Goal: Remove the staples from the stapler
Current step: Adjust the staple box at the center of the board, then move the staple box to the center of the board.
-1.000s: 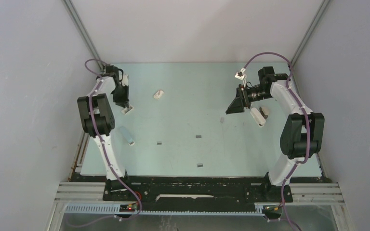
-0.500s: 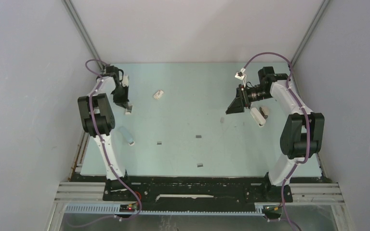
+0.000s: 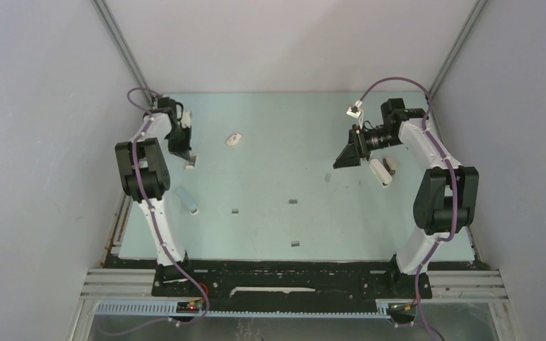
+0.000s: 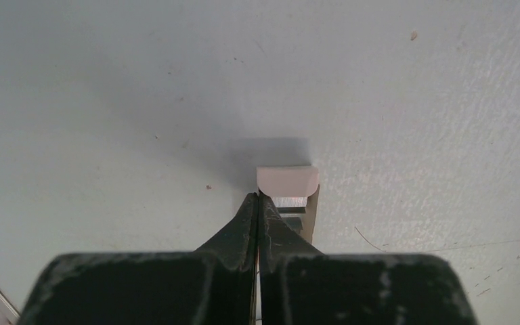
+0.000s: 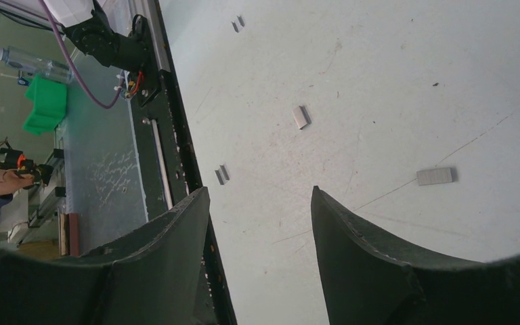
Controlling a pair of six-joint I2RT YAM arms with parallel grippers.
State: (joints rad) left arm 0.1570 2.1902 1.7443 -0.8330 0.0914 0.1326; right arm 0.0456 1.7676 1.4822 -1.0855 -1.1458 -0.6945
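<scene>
A small pale stapler (image 3: 191, 164) lies at the far left of the table. In the left wrist view its rounded pale end (image 4: 288, 179) and a strip of bare metal behind that end show just past my fingertips. My left gripper (image 4: 258, 197) is shut, tips pressed together at the stapler's left edge, and I see nothing between them. Short grey staples (image 3: 293, 201) lie scattered on the mat: one strip (image 5: 435, 176) and another (image 5: 300, 116) show in the right wrist view. My right gripper (image 5: 261, 193) hangs open and empty above the mat (image 3: 270, 170) at the right.
A light blue stapler (image 3: 187, 199) lies near the left arm. A white stapler (image 3: 380, 172) lies beside the right arm. A small white-and-red box (image 3: 234, 140) sits at the back. The black base rail (image 5: 183, 149) runs along the mat's near edge.
My left gripper has closed fully at the pale stapler, which has turned slightly more upright in the top view. The right arm has not moved.
</scene>
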